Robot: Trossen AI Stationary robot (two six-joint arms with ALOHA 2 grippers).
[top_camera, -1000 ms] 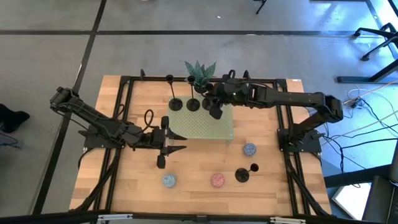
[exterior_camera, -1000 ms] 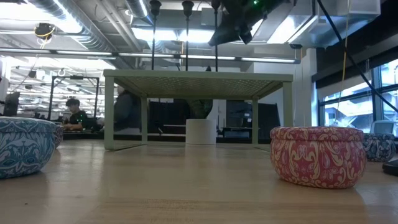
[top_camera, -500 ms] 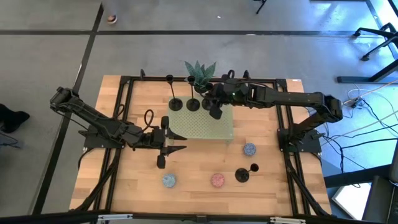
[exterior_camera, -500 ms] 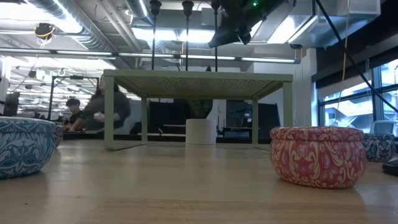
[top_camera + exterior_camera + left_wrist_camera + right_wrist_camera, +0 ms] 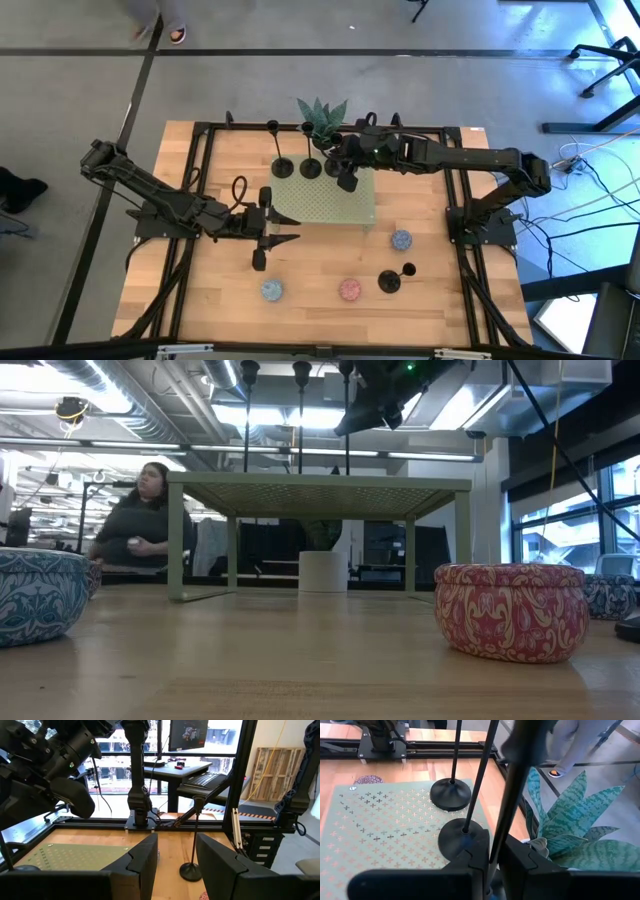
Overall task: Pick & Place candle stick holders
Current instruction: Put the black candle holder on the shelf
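Two black candle stick holders (image 5: 283, 168) (image 5: 311, 168) stand on their round bases on a low green perforated table (image 5: 330, 208). My right gripper (image 5: 345, 170) is shut on a third holder (image 5: 347, 430) at the green table's far right corner. A fourth holder (image 5: 389, 281) stands on the wooden table at the near right, upright on its base (image 5: 191, 871). My left gripper (image 5: 175, 865) hovers open and level off the green table's near left corner, with nothing between its fingers. My right gripper pinches the third holder's thin stem (image 5: 496, 851) between its two fingers, in the stem's upper part. The fingers come slanting down from the table's right and lie across the stem. The holder stays upright. The fingers hide most of its base, so I cannot tell whether it rests on the green table.
Three patterned tins sit on the near half of the table: blue (image 5: 271, 290), red (image 5: 349, 290) and blue-grey (image 5: 401, 240). A potted plant (image 5: 322, 115) stands just behind the green table. A person (image 5: 140, 520) stands beyond the far edge.
Neither arm nor any holder has visibly moved. A person beyond the table's far edge has walked into the low view.
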